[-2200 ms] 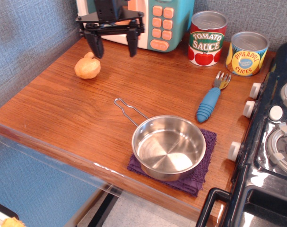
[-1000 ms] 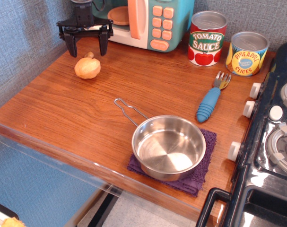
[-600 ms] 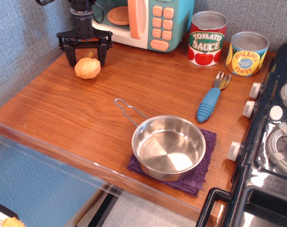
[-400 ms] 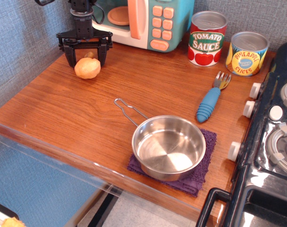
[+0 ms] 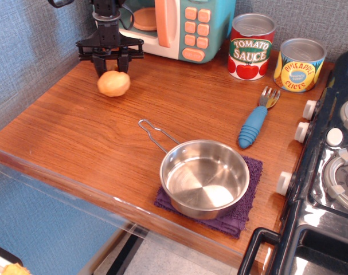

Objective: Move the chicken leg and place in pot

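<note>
The claw (image 5: pixel 111 67) looks clamped on the chicken leg's (image 5: pixel 113 83) narrow tip; it could slip before the pot (image 5: pixel 204 177).

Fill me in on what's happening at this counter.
A single robot arm is working at the back left corner. Its hand has closed around the narrow bone end of the chicken leg, whose bulbous end sits at the wooden counter. Whether it is lifted off the wood is hard to tell. The pot sits empty on a purple cloth near the front edge, so the drumstick has not been carried over yet.
</note>
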Action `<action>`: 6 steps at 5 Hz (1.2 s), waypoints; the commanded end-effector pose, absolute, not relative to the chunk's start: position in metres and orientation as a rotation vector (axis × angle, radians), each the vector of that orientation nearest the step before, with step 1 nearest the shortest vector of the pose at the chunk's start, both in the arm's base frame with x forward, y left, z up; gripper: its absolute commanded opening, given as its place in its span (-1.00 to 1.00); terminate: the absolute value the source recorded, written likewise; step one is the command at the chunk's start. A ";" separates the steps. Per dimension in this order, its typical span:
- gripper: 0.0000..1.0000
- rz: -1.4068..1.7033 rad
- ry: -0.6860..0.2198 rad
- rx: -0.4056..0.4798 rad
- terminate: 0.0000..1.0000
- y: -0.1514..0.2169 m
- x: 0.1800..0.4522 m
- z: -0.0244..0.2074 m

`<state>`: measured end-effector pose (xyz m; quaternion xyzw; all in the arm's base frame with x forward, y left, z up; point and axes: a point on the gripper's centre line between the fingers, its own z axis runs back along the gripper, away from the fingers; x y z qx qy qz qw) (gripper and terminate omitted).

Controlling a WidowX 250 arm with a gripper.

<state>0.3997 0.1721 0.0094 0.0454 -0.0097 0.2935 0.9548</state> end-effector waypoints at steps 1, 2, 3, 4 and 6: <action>-1.00 0.596 -0.105 0.060 -1.00 0.178 0.399 0.046; -1.00 0.571 -0.207 0.004 -1.00 0.171 0.401 0.085; -1.00 0.491 -0.314 -0.060 -1.00 0.140 0.395 0.127; -1.00 0.374 -0.347 -0.113 -1.00 0.096 0.383 0.139; -1.00 0.152 -0.302 -0.111 -1.00 0.004 0.342 0.122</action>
